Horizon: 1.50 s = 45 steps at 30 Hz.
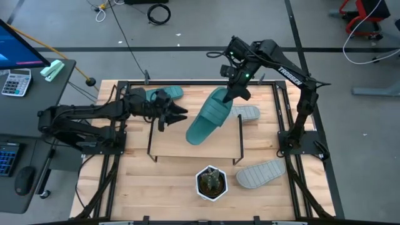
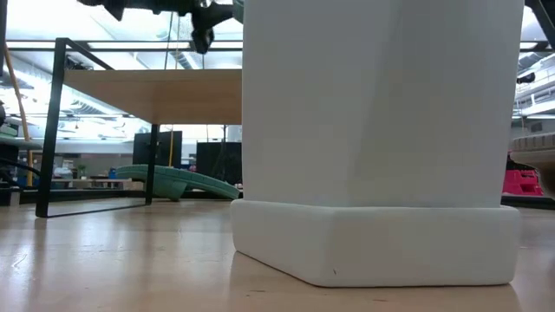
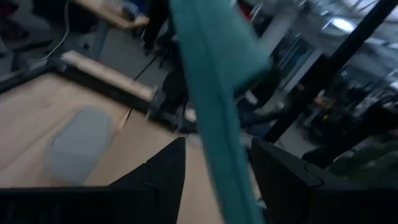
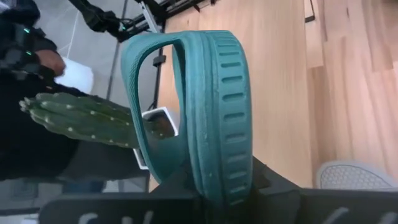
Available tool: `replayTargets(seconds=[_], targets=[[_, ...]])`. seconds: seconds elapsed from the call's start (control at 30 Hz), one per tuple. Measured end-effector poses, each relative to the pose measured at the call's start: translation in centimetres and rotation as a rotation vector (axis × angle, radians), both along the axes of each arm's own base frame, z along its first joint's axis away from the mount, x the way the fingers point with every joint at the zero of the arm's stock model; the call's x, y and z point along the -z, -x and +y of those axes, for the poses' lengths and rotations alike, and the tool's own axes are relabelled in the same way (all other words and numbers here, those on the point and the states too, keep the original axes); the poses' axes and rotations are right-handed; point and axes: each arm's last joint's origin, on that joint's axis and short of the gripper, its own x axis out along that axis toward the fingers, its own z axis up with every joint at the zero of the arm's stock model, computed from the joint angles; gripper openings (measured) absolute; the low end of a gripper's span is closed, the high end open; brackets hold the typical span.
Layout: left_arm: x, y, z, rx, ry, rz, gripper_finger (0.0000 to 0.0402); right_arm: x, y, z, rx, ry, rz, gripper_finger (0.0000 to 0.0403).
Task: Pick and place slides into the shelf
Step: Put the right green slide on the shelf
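My right gripper point(image 1: 232, 94) is shut on a teal slide point(image 1: 209, 115), held slanting above the shelf point(image 1: 187, 150). My left gripper point(image 1: 181, 114) reaches in level from the table's left. It is open, its fingers still short of the slide's lower end point(image 3: 217, 149). A second teal slide point(image 1: 167, 94) lies on the table behind the left gripper and shows past the shelf's legs point(image 2: 173, 182). One grey slide point(image 1: 245, 112) lies by the shelf's far right corner. Another grey slide point(image 1: 260, 173) lies near the table's right front. My right gripper pinches the teal slide's sole at its upper, far end point(image 4: 217, 180) between its two fingers, one on the footbed side and one on the underside. The fingers slant down from the far right. The slide is lifted clear and slopes toward the near left, strap point(image 4: 146, 93) turned sideways.
A white pot with a cactus point(image 1: 210, 182) stands near the table's front edge and fills most of the low view point(image 2: 381, 139). The shelf's thin black legs point(image 1: 150, 134) stand beside the left gripper. A desk with a calculator point(image 1: 15, 81) is at the far left.
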Motion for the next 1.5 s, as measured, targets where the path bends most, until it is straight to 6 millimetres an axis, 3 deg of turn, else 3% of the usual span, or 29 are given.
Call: replayTargets(seconds=[0.17,0.57,0.83,1.17,1.5], targets=[[-1.0,-1.3,0.7,0.057,0.006,-0.011,0.0204,-0.1,-0.4,0.1,-0.012,0.04,-0.029,0.0039],[-1.6,-5.2,1.5,0.13,-0.02,0.15,0.0228,0.1,-0.4,-0.2,0.016,0.131,-0.003,0.0039],[-3.0,-5.0,1.5,0.13,-0.075,0.196,0.0229,0.1,-0.1,-0.9,0.031,0.154,-0.009,0.0039],[-1.4,-4.3,2.4,0.059,-0.044,0.374,0.0235,0.1,0.0,-0.9,0.016,0.171,-0.006,0.0039],[-1.3,-4.1,3.2,0.03,-0.029,0.39,0.025,0.1,0.1,-1.1,0.018,0.172,-0.006,0.0039]])
